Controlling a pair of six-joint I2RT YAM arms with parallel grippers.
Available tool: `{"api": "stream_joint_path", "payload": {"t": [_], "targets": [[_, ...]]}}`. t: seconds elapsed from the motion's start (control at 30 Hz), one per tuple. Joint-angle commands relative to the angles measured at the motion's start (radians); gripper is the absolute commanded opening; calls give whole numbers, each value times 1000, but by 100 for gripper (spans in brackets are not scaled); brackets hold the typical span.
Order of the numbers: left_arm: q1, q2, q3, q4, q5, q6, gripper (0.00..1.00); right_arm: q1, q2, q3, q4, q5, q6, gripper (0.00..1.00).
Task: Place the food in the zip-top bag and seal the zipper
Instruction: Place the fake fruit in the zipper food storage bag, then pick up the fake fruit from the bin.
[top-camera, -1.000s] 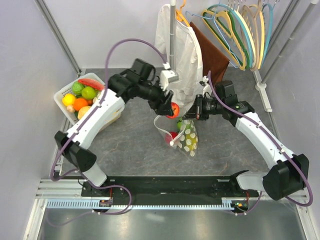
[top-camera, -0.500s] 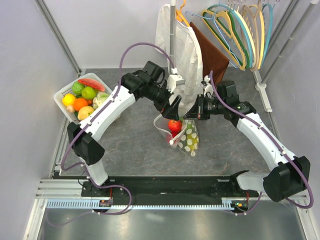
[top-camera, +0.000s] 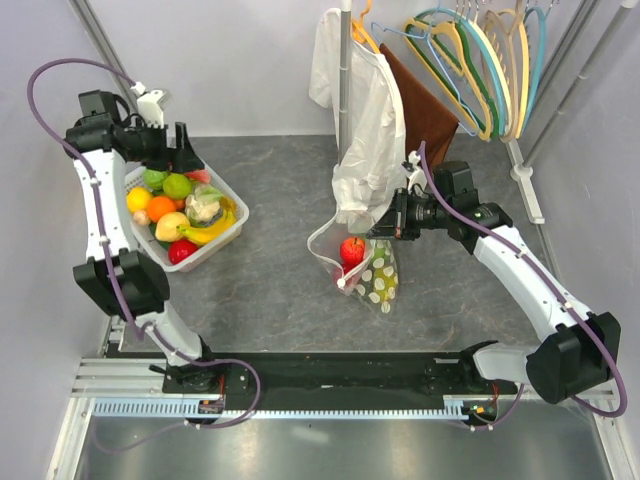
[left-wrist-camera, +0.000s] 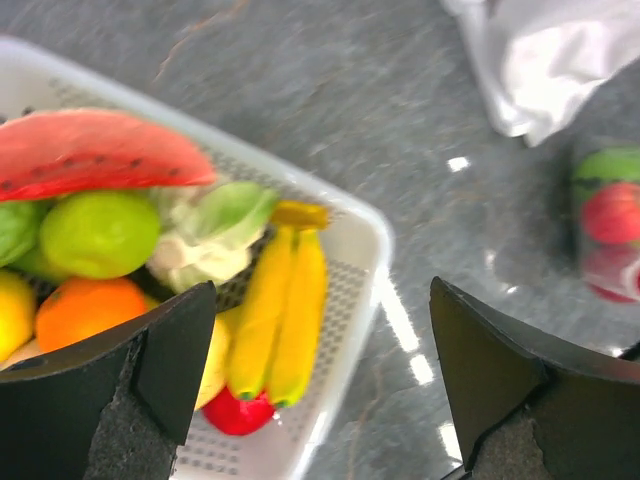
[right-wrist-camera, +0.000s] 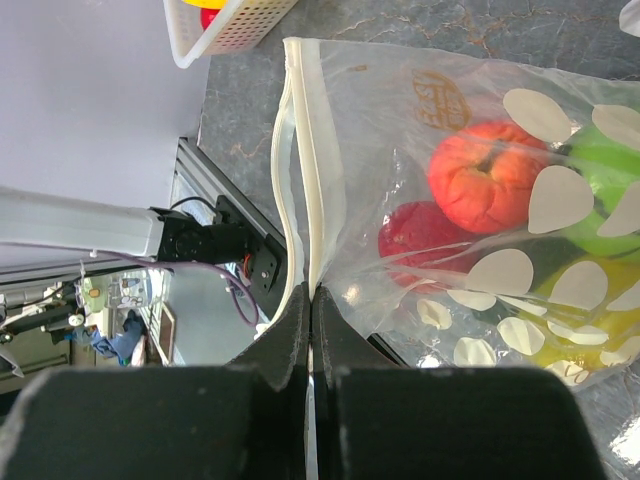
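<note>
Zip-top bag (right-wrist-camera: 362, 108) in right claw (right-wrist-camera: 310, 308)

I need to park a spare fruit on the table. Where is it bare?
Bare: the grey table between the white basket and the zip-top bag, and the strip on their near side. Crowded: around the bag's mouth, where the right gripper and hanging white coat meet.

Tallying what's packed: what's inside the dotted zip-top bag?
A red apple, a darker red piece, something green and something yellow. White dots and folds of the bag hide their shapes and anything underneath.
</note>
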Motion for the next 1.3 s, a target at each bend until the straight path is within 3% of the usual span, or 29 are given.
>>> {"api": "stream_joint_path", "payload": {"t": [0.0,0.17,0.37,0.5,0.67,0.9,1.1,1.27], "targets": [[76,155,101,-78,-7,148,91,-4,-30,2,17,-19,2,0],[110,266,230,-35,-119,30,85,-4,-33,-12,14,-15,-3,0],[112,233,119,198,-267,-62,82,-6,-23,-8,15,-15,-4,0],[112,291,190,203,-372,-107,83,-4,-19,-5,15,-16,-4,0],[112,329,230,201,-383,-234,87,-6,-19,-13,17,-16,-9,0],[110,253,103,154,-145,-23,83,-6,-26,-16,18,-21,-9,0],[101,288,105,53,-160,108,81,-4,-28,-28,26,-27,0,0],[101,251,-1,126,-205,122,80,-4,-36,-30,29,-24,4,0]]}}
